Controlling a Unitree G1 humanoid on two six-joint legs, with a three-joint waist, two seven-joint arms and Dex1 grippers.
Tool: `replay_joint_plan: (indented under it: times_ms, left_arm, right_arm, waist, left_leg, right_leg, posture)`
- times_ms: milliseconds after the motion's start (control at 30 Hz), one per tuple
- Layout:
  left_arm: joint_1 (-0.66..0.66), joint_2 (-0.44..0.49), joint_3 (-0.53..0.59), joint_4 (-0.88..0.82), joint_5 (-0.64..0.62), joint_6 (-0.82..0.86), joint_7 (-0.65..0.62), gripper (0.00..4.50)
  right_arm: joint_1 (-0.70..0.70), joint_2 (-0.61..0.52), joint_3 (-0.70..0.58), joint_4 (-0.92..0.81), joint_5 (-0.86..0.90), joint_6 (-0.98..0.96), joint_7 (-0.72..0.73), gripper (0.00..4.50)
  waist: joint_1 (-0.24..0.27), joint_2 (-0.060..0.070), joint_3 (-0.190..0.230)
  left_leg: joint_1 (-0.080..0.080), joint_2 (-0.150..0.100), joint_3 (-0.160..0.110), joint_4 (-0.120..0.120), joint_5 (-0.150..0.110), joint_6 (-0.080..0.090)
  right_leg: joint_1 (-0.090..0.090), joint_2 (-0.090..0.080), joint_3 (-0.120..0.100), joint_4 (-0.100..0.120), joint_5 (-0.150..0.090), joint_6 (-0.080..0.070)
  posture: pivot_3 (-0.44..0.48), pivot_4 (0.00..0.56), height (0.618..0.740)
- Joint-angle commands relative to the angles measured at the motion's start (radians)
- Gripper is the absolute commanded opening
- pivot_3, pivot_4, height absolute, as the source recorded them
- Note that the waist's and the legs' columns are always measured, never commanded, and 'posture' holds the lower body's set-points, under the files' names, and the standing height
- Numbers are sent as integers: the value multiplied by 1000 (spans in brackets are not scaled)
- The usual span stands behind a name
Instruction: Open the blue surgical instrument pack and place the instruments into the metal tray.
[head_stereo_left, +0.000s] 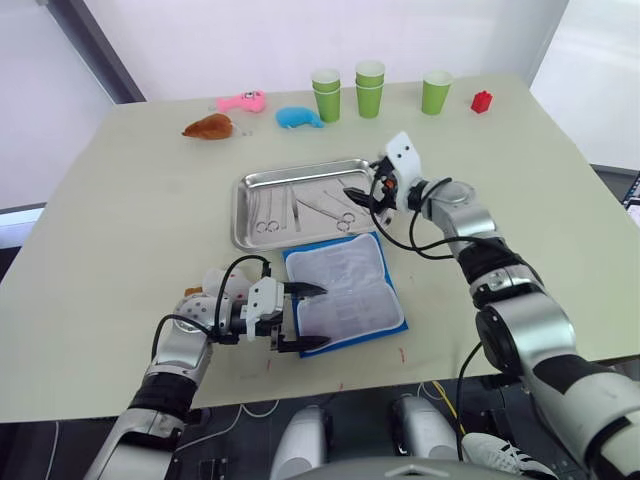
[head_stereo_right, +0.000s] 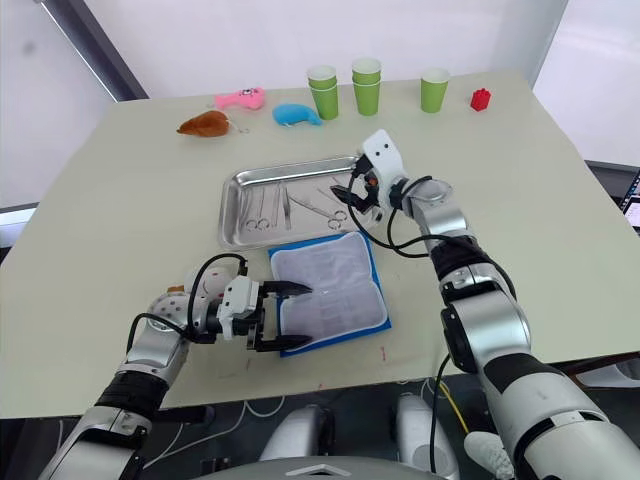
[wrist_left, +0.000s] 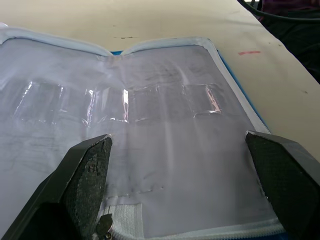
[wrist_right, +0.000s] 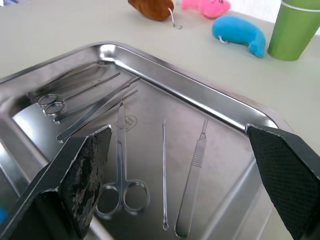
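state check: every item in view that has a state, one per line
blue surgical instrument pack: open flat, clear pockets look empty
instruments: lying loose in the tray
metal tray: upright on the table, holding the instruments
left gripper: open, at the pack's left edge
right gripper: open, over the tray's right end
green cups: upright, two stacks and a single

On the table (head_stereo_left: 120, 220): one metal tray (head_stereo_left: 246, 183); one open blue pack (head_stereo_left: 345, 287). Instruments in the tray: two scissors (wrist_right: 121, 192), a few tweezer-like instruments (wrist_right: 95, 111), one thin probe (wrist_right: 164, 170), one scalpel handle (wrist_right: 192, 175). Green cups (head_stereo_left: 436, 92): five, in three stands. Plush toys (head_stereo_left: 297, 117): three. One red block (head_stereo_left: 481, 101).
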Motion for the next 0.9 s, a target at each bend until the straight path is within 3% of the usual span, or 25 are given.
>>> replay_joint_plan:
  times_ms: [33,367,667,900]
  left_arm:
    - [35,5,-2,-52,-21,71,11,4500]
    - [32,16,64,-295,-145,248,69,4500]
    - [32,24,189,-435,-234,389,216,4500]
    - [95,118,403,-476,-281,471,331,4500]
  right_arm:
    - [12,-13,-33,-106,48,-17,11,4482]
    - [104,-56,-58,-238,114,-38,48,4482]
    - [193,-94,-108,-337,178,-76,66,4482]
    - [350,-268,-217,-484,290,-14,150,4482]
  waist:
    - [0,-3,2]
    - [14,-15,17]
    - [28,-17,19]
    - [31,-20,21]
  left_leg:
    - [-2,0,0,0,0,0]
    - [-35,1,-4,14,-1,0]
    - [-34,0,-4,15,-1,0]
    - [-35,1,-4,15,-1,0]
  right_leg:
    - [-2,0,0,0,1,-2]
    - [-24,-4,-8,2,3,-4]
    - [-24,-3,-8,3,3,-4]
    - [-24,-4,-8,3,4,-4]
  posture:
    - [0,150,740]
    - [0,150,740]
    - [0,150,740]
    - [0,150,740]
